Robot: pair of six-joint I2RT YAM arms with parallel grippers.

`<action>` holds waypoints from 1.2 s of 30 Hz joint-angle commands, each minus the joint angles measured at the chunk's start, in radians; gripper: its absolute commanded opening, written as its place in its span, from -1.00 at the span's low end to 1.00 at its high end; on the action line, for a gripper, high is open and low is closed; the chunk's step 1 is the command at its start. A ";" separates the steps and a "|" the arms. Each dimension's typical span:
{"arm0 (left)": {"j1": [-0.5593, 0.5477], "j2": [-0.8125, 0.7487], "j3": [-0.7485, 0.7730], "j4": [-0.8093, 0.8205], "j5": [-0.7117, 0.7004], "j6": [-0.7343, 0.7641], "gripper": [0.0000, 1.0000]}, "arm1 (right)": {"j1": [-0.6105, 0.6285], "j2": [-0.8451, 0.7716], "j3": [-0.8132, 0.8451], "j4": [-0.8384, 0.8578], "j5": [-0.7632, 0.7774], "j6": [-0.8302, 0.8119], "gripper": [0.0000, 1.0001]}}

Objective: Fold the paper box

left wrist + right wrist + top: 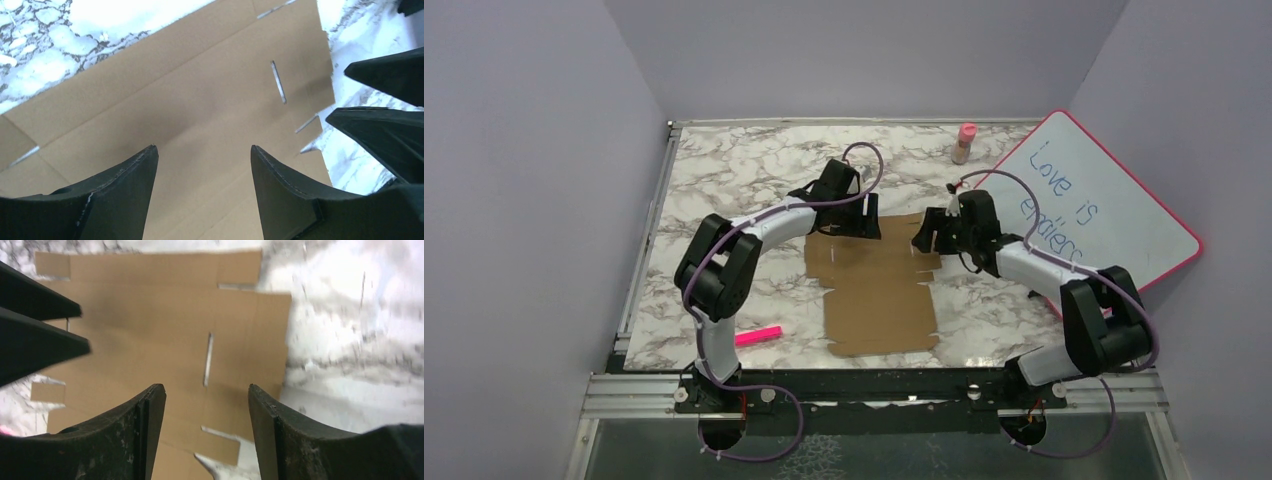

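The paper box [879, 290] is lying flat in the middle of the marble table [744, 170]. The left gripper [856, 222] and right gripper [927, 236] are hanging over its far end, jaws apart, holding nothing. A pink marker [758, 336], a pink bottle [965, 143] and a whiteboard [1114, 210] are sitting off to the sides.

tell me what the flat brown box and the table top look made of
Paper box: thin brown cardboard, matte and unprinted; cut slits and pressed crease lines show. Table top: white surface with grey marble veining, glossy by the glare; stone or printed laminate, I cannot tell.
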 commanded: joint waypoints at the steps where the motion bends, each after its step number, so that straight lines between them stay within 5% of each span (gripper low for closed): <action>1: -0.021 -0.115 -0.075 0.002 0.028 0.011 0.40 | -0.013 -0.117 -0.110 -0.007 -0.003 0.041 0.35; 26: -0.086 -0.052 -0.175 0.031 0.022 0.002 0.40 | -0.016 -0.076 -0.217 -0.086 -0.111 0.113 0.37; 36: -0.090 -0.044 -0.197 0.053 0.031 -0.015 0.40 | -0.016 -0.050 -0.197 -0.092 -0.264 0.097 0.31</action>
